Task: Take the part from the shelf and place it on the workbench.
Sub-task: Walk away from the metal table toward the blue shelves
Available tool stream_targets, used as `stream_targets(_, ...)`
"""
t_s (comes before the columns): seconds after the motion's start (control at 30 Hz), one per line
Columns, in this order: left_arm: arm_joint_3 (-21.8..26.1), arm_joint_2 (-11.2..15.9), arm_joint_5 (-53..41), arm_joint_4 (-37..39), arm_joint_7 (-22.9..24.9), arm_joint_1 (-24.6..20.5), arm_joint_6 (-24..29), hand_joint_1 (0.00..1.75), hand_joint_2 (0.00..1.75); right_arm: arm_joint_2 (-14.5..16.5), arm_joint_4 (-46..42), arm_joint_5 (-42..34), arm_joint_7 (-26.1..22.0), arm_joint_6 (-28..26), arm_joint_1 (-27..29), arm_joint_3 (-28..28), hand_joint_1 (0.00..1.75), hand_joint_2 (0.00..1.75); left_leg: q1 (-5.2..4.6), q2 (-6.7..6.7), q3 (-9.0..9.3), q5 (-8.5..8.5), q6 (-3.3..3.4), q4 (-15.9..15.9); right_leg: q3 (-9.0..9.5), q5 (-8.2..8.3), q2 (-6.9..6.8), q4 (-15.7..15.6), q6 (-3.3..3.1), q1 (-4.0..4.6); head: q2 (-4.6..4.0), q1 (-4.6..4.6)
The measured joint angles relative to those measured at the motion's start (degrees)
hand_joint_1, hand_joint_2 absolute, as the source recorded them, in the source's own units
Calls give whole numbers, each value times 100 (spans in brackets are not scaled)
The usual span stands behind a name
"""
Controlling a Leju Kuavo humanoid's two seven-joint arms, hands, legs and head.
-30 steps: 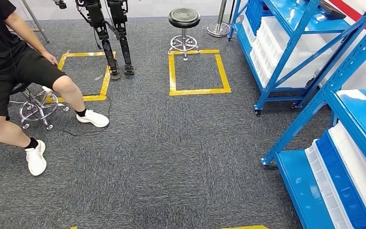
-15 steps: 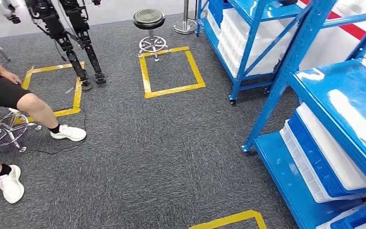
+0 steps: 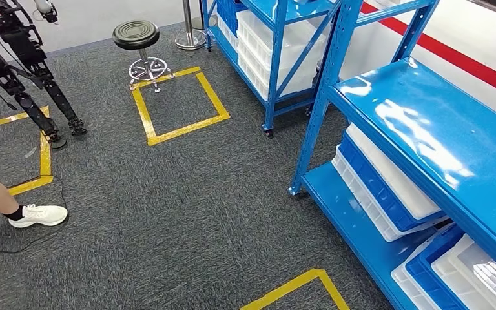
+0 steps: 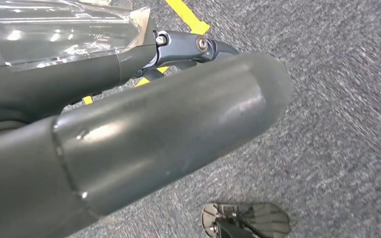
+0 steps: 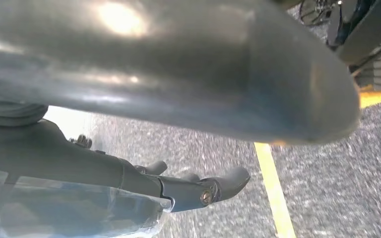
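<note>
A blue metal shelf (image 3: pixel 426 129) stands at the right in the head view. Its lower levels hold white and blue bins (image 3: pixel 387 187), some of them stacked. I cannot make out a part in them. My left hand (image 4: pixel 178 124) hangs over grey carpet with its dark fingers (image 4: pixel 198 47) stretched out and nothing in them. My right hand (image 5: pixel 178 74) hangs over the carpet too, beside a yellow tape line. Its fingers (image 5: pixel 213 186) are extended and hold nothing.
A second blue shelf on wheels (image 3: pixel 274 64) stands further back. A black stool (image 3: pixel 135 35) is by a yellow taped square (image 3: pixel 181 103). Another robot's legs (image 3: pixel 32 97) stand at the far left. A person's shoe (image 3: pixel 39 215) is at the left edge.
The camera has swung to the right. The near shelf now takes up the right side, and the seated person has slid off to the left edge. Both hands still hold nothing.
</note>
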Motion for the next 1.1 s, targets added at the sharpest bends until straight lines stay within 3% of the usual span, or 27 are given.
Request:
stream_targets(0.03, 0, -4, 0, 0, -1, -7, 1, 0, 0, -8, 0, 2, -1, 0, 13, 0, 0, 0, -5, 70, 21, 22, 38, -37, -24, 8, 42, -4, 47, -6, 0, 1)
stream_targets(0.1, 1, -11, 0, -1, -3, -15, 6, 0, 0, -21, 0, 3, -2, 0, 27, 0, 0, 0, -6, 215, 100, 82, 125, -141, -140, -87, -138, 177, 79, 2, 0, 17)
stream_targets(0.17, 2, -11, 0, -2, -4, -8, 14, 0, 0, -26, 0, 8, -3, 0, 13, 0, 0, 0, -19, 391, 154, 113, 175, -198, -456, -380, -494, 789, 39, 3, 0, 44)
stream_targets(0.23, 2, -9, 0, -2, -4, 0, 17, 0, 0, -26, 0, 19, -3, 0, 3, 0, 0, 0, -41, 571, 156, 103, 186, -199, -830, -639, -652, 1490, 49, -21, 0, 56)
stream_targets(0.27, 2, -9, 0, -1, -4, 1, 17, 0, 0, -27, 0, 26, -3, 0, 7, 0, 0, 0, -47, 649, 159, 92, 183, -198, -920, -670, -678, 1659, 84, -37, 0, 55)
stream_targets(0.3, 2, -9, 0, -1, -1, 0, 19, 0, 0, -30, 0, 34, -2, 0, 15, 0, 0, 0, -48, 718, 168, 79, 173, -197, -857, -592, -705, 1546, 142, -55, 0, 57)
stream_targets(0.33, 2, -9, -1, 0, 7, 0, 20, 0, 0, -34, 0, 39, 4, 0, 22, 0, 0, 0, -45, 785, 185, 62, 154, -196, -679, -452, -760, 1218, 207, -75, 0, 58)
stream_targets(0.4, 2, -7, -3, -1, 32, 1, 22, 0, 0, -39, 0, 45, 20, 0, 16, 0, 0, 0, -63, 911, 237, 7, 85, -187, -205, -150, -1032, 365, 282, -89, 0, 71)
stream_targets(0.47, 1, -3, -7, -1, 65, -3, 26, 0, 0, -39, 0, 49, 32, -1, -2, 0, 0, 0, -94, 1015, 297, -48, 7, -180, 6, -19, -1186, -5, 222, -54, 0, 57)
stream_targets(0.5, 1, -2, -8, 0, 77, -14, 28, 0, 0, -39, 0, 52, 34, -2, -6, 0, 0, 0, -97, 1069, 327, -65, -26, -187, -3, -4, -1146, -5, 176, -20, 0, 46)
stream_targets(0.57, 2, -3, -9, 0, 94, -47, 30, 0, 0, -50, 0, 58, 33, -7, -2, 0, 0, 0, -62, 1110, 378, -115, -95, -179, 8, 7, -1003, -23, 79, -49, 0, 17)
stream_targets(0.63, 1, -7, -9, 1, 98, -64, 30, 0, 0, -58, 0, 60, 32, -11, -6, -1, 0, 0, -22, 862, 275, -351, -141, 135, 44, 25, -872, -49, -24, -103, 0, -14)
stream_targets(0.7, 0, -10, -9, 3, 96, -51, 28, 0, 0, -53, 0, 61, 32, -12, -8, -1, 0, 0, -7, 534, -82, -744, -145, 888, 40, 36, -740, -51, -97, -88, 0, -43)
stream_targets(0.73, 0, -11, -9, 4, 95, -39, 28, 0, 0, -47, 0, 61, 32, -13, -6, 0, 0, 0, -7, 457, -288, -886, -143, 1266, 38, 37, -661, -49, -113, -67, 0, -43)
stream_targets(0.77, 0, -11, -9, 4, 93, -28, 28, 0, 0, -42, 0, 62, 35, -15, -1, 0, 0, 0, -7, 428, -424, -906, -137, 1474, 41, 38, -579, -47, -119, -48, 0, -43)
stream_targets(0.8, 0, -11, -9, 4, 92, -21, 28, 0, 0, -39, 0, 63, 40, -19, 4, 0, 0, 0, -7, 416, -469, -807, -124, 1480, 47, 38, -496, -44, -119, -36, 0, -43)
stream_targets(0.83, 0, -11, -9, 4, 91, -19, 29, 0, 0, -38, 0, 69, 46, -23, 9, 0, 0, 0, -7, 398, -397, -599, -104, 1245, 58, 38, -413, -41, -118, -29, 0, -42)
stream_targets(0.87, 0, -11, -9, 4, 90, -19, 29, 0, 0, -36, 0, 78, 52, -27, 11, 0, 0, 0, -6, 328, -243, -342, -78, 849, 68, 39, -333, -39, -116, -25, 0, -43)
stream_targets(0.93, 0, -10, -11, 4, 91, -22, 28, 0, 0, -26, 0, 93, 58, -31, 3, 0, 0, 0, -12, 113, 39, -25, -35, 155, 64, 48, -197, -29, -89, -5, 0, -40)
stream_targets(1.0, 0, -10, -15, 4, 93, -25, 28, 0, 0, -18, 0, 97, 60, -31, -1, 0, 0, 0, -50, 39, 109, 16, 1, -52, 22, 73, -97, -32, -24, 1, 0, -39)
stream_targets(1.07, 0, -15, -16, 4, 96, -33, 27, 0, 0, -20, 0, 99, 63, -31, 14, 0, 0, 0, -75, 167, 122, 69, 75, -109, -42, 99, -47, -41, 54, -10, 0, -41)
stream_targets(1.1, 1, -19, -17, 4, 96, -38, 27, 0, 0, -23, 0, 99, 65, -32, 19, 0, 0, 0, -72, 232, 137, 104, 124, -156, -91, 69, -128, 18, 70, -4, 0, -38)
